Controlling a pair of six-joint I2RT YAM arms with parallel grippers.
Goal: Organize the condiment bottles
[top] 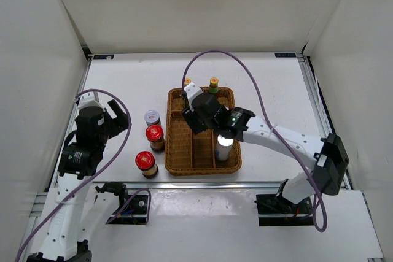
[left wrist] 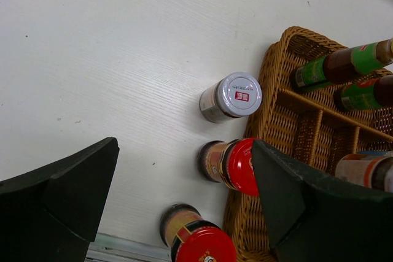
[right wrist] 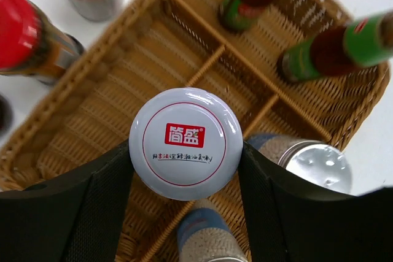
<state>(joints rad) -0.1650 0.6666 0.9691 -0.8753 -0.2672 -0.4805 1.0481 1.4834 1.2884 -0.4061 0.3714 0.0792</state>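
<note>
Round, smooth, shiny top of the grey-lidded jar (right wrist: 184, 151) pinched by the right gripper (right wrist: 184, 173), over the bumpy woven basket (right wrist: 67, 99), left gripper (left wrist: 184, 167) spread wide, nothing held

The left arm (top: 78, 154) rises from its base at the near left and folds at the elbow. The left claw (top: 120, 119) points down and toward the right, its 2 fingers (left wrist: 61, 200) spread wide with nothing gripped between them. The right arm (top: 285, 140) reaches from its base at the near right far across to the left, forearm sloping gently and wrist turned downward, and the right claw (top: 196, 119) stands partly closed, its 2 fingers pressed against opposite sides of a white-lidded jar (right wrist: 184, 150) held upright.
</note>
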